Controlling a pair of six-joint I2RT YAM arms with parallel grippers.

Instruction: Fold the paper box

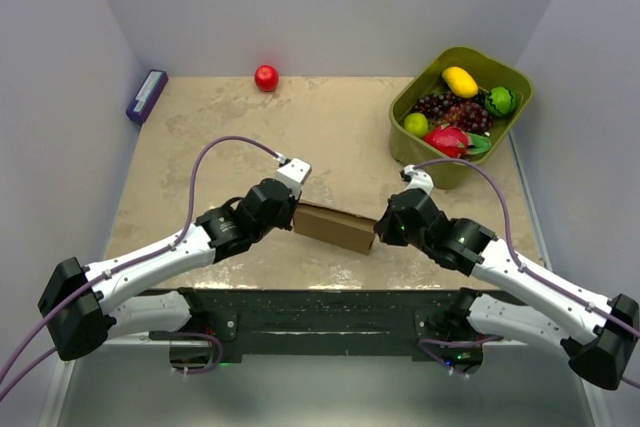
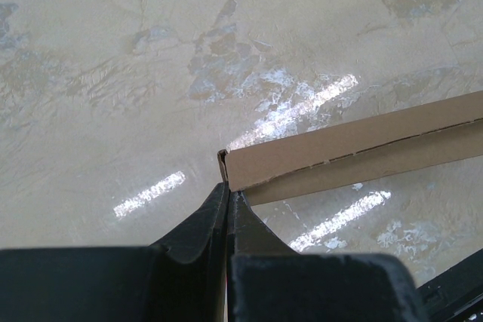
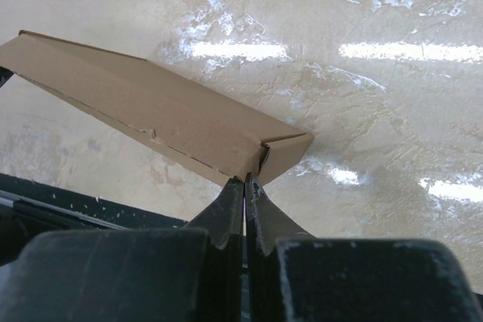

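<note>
Mid-fold: left jaws and right jaws both closed, each prob. pinching one end of the paper box (image 1: 335, 227) over the worktop (image 1: 220, 137). Next: coordinated crease, no tearing.

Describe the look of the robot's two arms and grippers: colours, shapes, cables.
The left arm and right arm share white links and black joints. A lavender cable loops along each. The left gripper and right gripper have black, tapering fingers.

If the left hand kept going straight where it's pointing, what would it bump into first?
Most likely the paper box: its end sits right at the tips of the left hand.
</note>
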